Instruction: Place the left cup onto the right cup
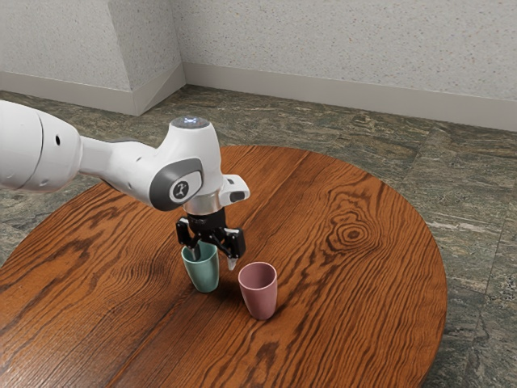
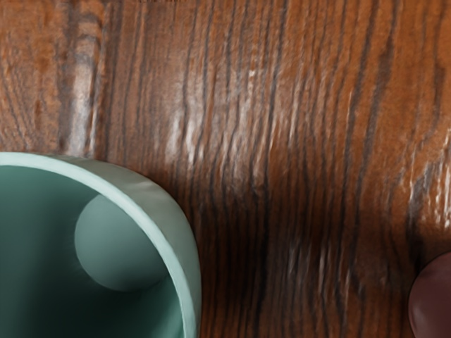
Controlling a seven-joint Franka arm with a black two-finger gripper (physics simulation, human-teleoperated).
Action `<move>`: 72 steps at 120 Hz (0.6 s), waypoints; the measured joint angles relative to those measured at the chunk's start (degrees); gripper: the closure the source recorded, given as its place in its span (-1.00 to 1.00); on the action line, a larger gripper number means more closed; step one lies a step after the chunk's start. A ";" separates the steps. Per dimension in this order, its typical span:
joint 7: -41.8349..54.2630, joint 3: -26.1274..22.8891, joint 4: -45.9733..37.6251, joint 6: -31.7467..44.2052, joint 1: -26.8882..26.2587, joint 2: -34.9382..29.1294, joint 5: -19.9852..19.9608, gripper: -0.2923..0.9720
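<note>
A green cup (image 1: 202, 273) stands upright on the round wooden table (image 1: 339, 234), with a pink cup (image 1: 258, 289) just to its right in the exterior view. My gripper (image 1: 214, 259) hangs at the green cup's rim, open. One finger (image 1: 195, 252) dips inside the cup, the other (image 1: 232, 260) is outside, on the side facing the pink cup. In the wrist view the green cup's rim and inner bottom (image 2: 106, 246) lie right under my hand. A sliver of the pink cup (image 2: 433, 303) shows at the frame's edge.
Bare wood grain surrounds both cups on all sides. The table edge (image 1: 440, 291) curves down the exterior view's right, with stone floor (image 1: 477, 178) and a wall beyond.
</note>
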 joint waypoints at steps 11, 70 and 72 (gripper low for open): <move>0.02 0.00 0.00 0.05 0.00 0.01 0.01 -0.35; 0.12 0.86 -0.17 0.41 0.01 0.10 0.01 -0.22; 0.12 0.87 -0.17 0.42 0.01 0.10 0.01 -0.22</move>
